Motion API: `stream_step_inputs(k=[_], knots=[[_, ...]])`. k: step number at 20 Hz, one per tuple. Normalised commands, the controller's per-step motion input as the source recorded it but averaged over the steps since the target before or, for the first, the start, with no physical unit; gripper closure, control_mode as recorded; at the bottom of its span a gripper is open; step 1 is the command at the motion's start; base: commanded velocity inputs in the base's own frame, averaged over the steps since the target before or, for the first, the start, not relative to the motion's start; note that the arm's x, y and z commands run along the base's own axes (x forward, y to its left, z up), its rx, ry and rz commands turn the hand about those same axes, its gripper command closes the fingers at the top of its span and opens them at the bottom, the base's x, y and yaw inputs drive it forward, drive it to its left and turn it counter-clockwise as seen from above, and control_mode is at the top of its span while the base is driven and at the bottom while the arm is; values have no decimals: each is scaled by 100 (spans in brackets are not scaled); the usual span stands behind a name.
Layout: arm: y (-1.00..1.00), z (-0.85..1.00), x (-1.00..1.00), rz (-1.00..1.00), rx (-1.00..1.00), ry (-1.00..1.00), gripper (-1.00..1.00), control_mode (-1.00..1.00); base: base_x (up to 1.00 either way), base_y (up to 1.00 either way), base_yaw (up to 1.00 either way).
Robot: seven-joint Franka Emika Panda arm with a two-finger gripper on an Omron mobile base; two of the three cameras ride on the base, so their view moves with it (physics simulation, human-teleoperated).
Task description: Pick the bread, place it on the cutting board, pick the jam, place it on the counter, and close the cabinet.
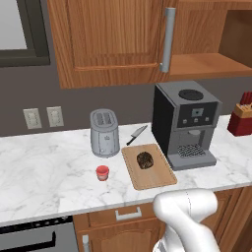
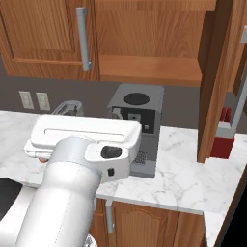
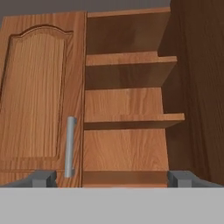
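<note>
The bread [image 1: 144,160], a dark brown lump, lies on the cutting board [image 1: 160,179]. The jam [image 1: 102,173], a tiny red jar, stands on the white marble counter [image 1: 44,167] left of the board. The cabinet [image 3: 127,105] has its left door [image 3: 37,92] shut and its right door [image 2: 219,77] swung open, with bare shelves inside. My gripper [image 3: 112,179] faces those open shelves, its fingertips [image 3: 43,178] set wide apart with nothing between them, so it is open.
A toaster [image 1: 104,133] stands behind the jam. A black knife [image 1: 137,134] lies beside it. A coffee machine [image 1: 187,123] sits right of the board, under the open shelves. A red knife block [image 1: 241,115] stands at the far right.
</note>
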Motion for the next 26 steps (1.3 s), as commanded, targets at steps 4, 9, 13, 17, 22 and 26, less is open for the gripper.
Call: stream_step_inputs(k=[4, 9, 13, 17, 22, 26], knots=[[-20, 9, -56, 0, 0, 3, -100, -100, 0, 0, 0], [-20, 7, -60, 0, 0, 4, -100, -100, 0, 0, 0], [-20, 6, -59, 0, 0, 4, -100, -100, 0, 0, 0], [-21, 4, -57, 0, 0, 3, -100, -100, 0, 0, 0], [-22, 0, -49, 0, 0, 2, -100, -100, 0, 0, 0], [-23, 0, -21, 0, 0, 0, -100, -100, 0, 0, 0]])
